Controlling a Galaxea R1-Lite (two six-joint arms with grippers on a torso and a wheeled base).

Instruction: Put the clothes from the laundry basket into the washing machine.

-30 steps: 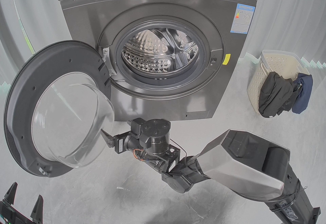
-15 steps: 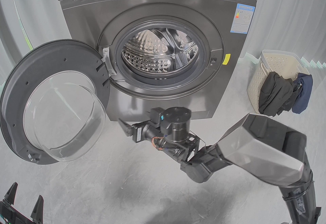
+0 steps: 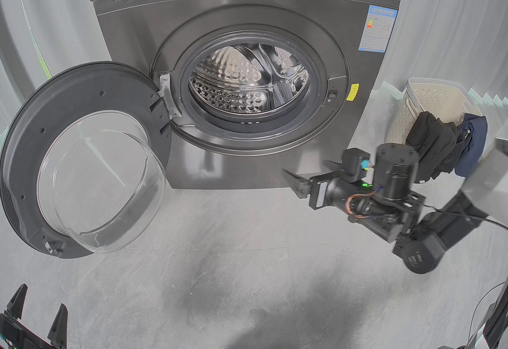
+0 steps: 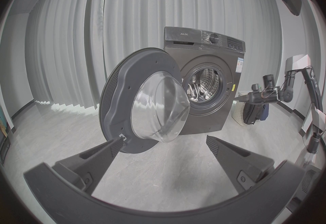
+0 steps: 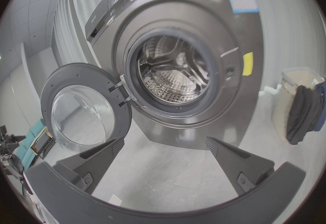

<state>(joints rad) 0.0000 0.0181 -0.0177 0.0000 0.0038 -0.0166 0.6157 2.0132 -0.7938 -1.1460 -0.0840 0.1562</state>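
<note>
Head view: washing machine [image 3: 132, 32] fills upper centre of frame, door [image 3: 58, 96] swung fully open at left of frame, glass bowl facing out, steel drum [image 3: 248, 80] visible through the port with no clothes seen inside. Laundry basket [image 3: 439, 96], pale and perforated, stands on the floor [image 3: 238, 270] at right of frame, just beside the machine's lower corner. Dark garment [image 3: 431, 138] hangs over the basket's front rim, blue garment [image 3: 476, 141] draped next to it at the frame's right edge, both touching the basket. Right end effector [image 3: 304, 178] hangs in the air at centre right of frame, below the machine's lower right front, near the basket but apart from the clothes, fingers pointing toward frame left. Right wrist view: right end effector [image 5: 163, 146] released, fingers spread wide, nothing between them, machine port and hanging dark garment [image 5: 300, 112] in sight. Left end effector [image 3: 41, 302] sits low at bottom left corner of frame, over bare floor, well apart from door. Left wrist view: left end effector [image 4: 163, 143] also released and empty, open door [image 4: 122, 99] ahead of it. Grey curtain [image 3: 450, 11] behind the machine.
</note>
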